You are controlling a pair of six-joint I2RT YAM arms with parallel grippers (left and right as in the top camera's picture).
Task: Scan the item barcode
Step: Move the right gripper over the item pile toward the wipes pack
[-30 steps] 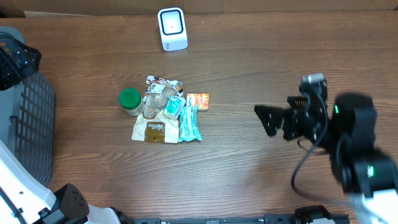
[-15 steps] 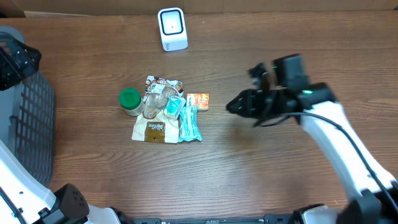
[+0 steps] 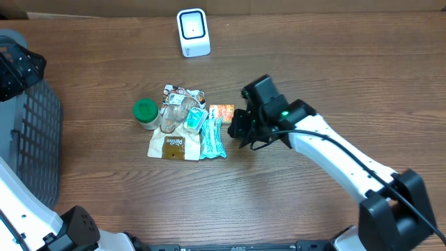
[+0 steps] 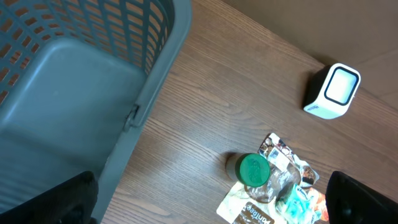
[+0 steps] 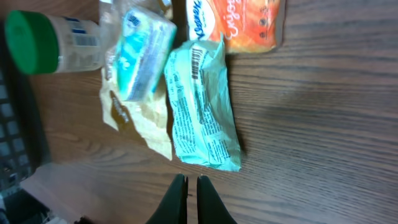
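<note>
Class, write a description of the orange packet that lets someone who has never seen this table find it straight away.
On the wooden table, look below the white scanner to the small pile of items in the middle. The orange packet lies at the pile's right edge, just above the pale green wrapper. It is the only orange thing there, small and rectangular.

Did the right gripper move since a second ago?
Yes. The right gripper swept across the table toward the orange packet, which stayed put, and now sits close beside it.
</note>
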